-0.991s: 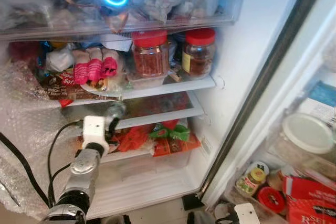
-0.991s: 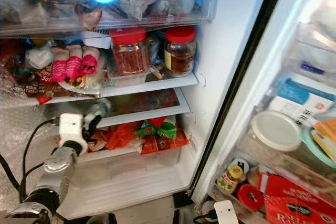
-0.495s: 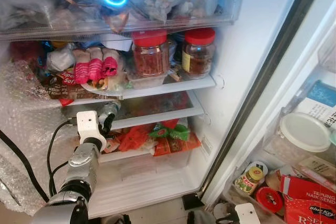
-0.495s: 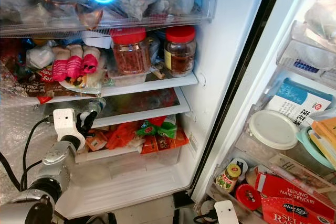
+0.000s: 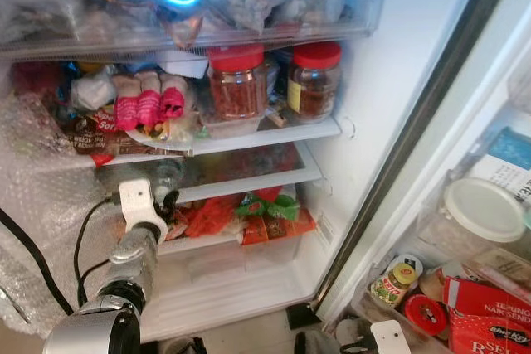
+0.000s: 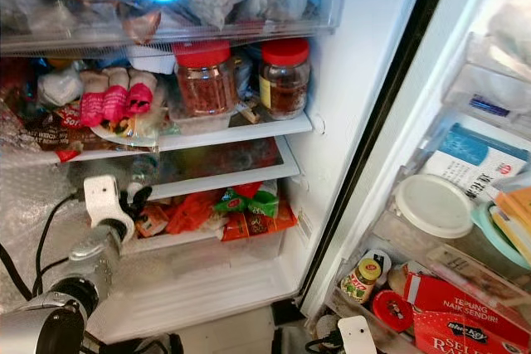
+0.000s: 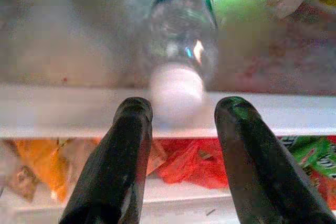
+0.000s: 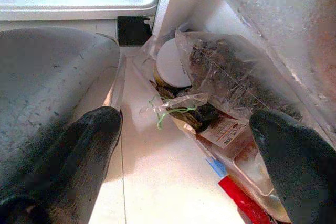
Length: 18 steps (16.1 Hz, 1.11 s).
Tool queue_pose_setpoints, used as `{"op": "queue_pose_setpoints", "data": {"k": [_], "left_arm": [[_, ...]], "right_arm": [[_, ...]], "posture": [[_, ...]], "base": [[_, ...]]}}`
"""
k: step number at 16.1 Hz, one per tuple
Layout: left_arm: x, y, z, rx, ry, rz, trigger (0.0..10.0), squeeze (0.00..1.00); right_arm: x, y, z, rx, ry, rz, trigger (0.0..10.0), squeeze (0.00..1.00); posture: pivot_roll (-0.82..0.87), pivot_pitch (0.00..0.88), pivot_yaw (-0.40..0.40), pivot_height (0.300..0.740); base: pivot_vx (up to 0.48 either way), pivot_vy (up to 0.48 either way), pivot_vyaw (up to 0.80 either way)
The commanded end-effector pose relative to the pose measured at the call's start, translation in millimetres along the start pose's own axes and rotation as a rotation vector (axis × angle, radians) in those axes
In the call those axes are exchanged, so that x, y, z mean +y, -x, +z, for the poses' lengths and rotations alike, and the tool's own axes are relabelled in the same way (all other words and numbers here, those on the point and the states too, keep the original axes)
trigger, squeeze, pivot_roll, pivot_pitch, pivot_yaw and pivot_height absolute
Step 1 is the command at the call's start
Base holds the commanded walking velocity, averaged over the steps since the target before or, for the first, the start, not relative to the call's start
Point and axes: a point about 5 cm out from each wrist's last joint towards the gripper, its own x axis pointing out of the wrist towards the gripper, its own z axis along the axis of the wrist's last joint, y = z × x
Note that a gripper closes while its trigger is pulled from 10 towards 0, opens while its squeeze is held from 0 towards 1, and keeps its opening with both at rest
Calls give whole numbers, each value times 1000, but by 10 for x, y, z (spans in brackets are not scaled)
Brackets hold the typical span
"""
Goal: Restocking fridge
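Note:
A clear plastic bottle point(image 7: 181, 30) with a white cap point(image 7: 176, 93) lies on its side on the thin glass shelf point(image 5: 249, 184) of the open fridge, cap toward me. My left gripper point(image 7: 178, 114) is open just in front of the cap, one black finger point(image 7: 113, 166) on each side, not touching it. In the left eye view the left gripper point(image 5: 168, 203) sits below the bottle point(image 5: 162, 173), at the shelf's front edge. My right gripper point(image 8: 184, 124) hangs open low by the door.
Two red-lidded jars point(image 5: 237, 80) and wrapped food point(image 5: 149, 109) fill the shelf above. Red and green packets point(image 5: 249, 217) lie in the drawer below. Bubble wrap point(image 5: 41, 196) covers the left side. The door bins point(image 5: 465, 288) on the right hold jars, a white lid and boxes.
My left gripper has moved left and drawn back and down from the bottle, which now rests on the shelf. The right arm has moved a little sideways.

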Motion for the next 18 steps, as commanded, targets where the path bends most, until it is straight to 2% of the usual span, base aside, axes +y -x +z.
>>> {"op": "queue_pose_setpoints", "data": {"k": [1, 5, 6, 7, 8, 11, 14, 16, 18], "left_arm": [[27, -14, 24, 8, -5, 20, 10000, 1000], [46, -49, 127, -27, 5, 44, 10000, 1000], [16, -63, 189, -60, -19, 16, 10000, 1000], [-21, -65, 228, -90, -65, -19, 10000, 333], [-47, -58, 244, -110, -117, -48, 10000, 0], [-124, 45, 255, -216, -328, -158, 10000, 0], [-194, 163, 262, -302, -456, -228, 10000, 0], [-276, 275, 223, -343, -469, -258, 10000, 0], [-338, 365, 180, -365, -430, -249, 10000, 0]], "right_arm": [[68, 14, -99, 37, 17, 31, 10000, 0], [74, 13, -96, 36, 14, 30, 10000, 0], [78, 12, -96, 36, 11, 29, 10000, 0], [81, 11, -95, 35, 8, 28, 10000, 0], [85, 11, -95, 35, 6, 28, 10000, 0], [99, 11, -97, 35, 3, 33, 10000, 0], [113, 10, -98, 34, 4, 39, 10000, 0], [122, 9, -98, 35, 4, 42, 10000, 0], [129, 9, -98, 35, 2, 43, 10000, 0]], "posture": [[-147, 0, -57, 634], [-152, 0, -51, 634], [-152, 0, -46, 634], [-150, 0, -43, 634], [-150, 0, -40, 634], [-138, 0, -33, 634], [-127, 0, -29, 634], [-119, 0, -23, 634], [-117, 0, -19, 634]], "base": [[0, 0, 0], [0, 0, 0], [0, 0, 0], [0, 0, 0], [0, 0, 0], [0, 0, 0], [0, 0, 0], [0, 0, 0], [0, 0, 0]]}}
